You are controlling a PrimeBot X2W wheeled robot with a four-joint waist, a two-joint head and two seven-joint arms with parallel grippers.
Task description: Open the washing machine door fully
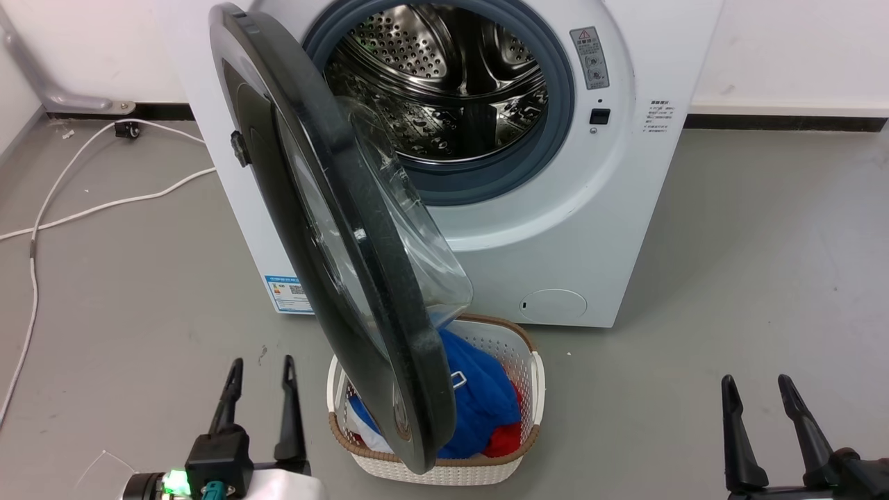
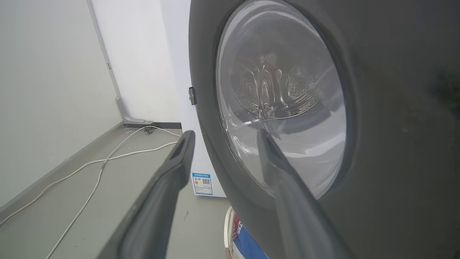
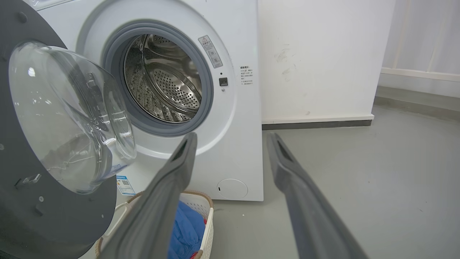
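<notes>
Facing the door [image 1: 354, 250] edge-on, my left gripper [image 1: 262, 362] lies nearer, beside its outer face; both it and the right gripper [image 1: 755, 380] hang spread, empty.

Bright even indoor light, soft shadows; glare on glass bowl [image 3: 68, 115]; wrist views bowed at edges.

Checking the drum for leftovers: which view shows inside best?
The head view: it looks almost straight into the steel drum. The right wrist view sees it at a slant; the left wrist view, warped through the washing machine door.
</notes>
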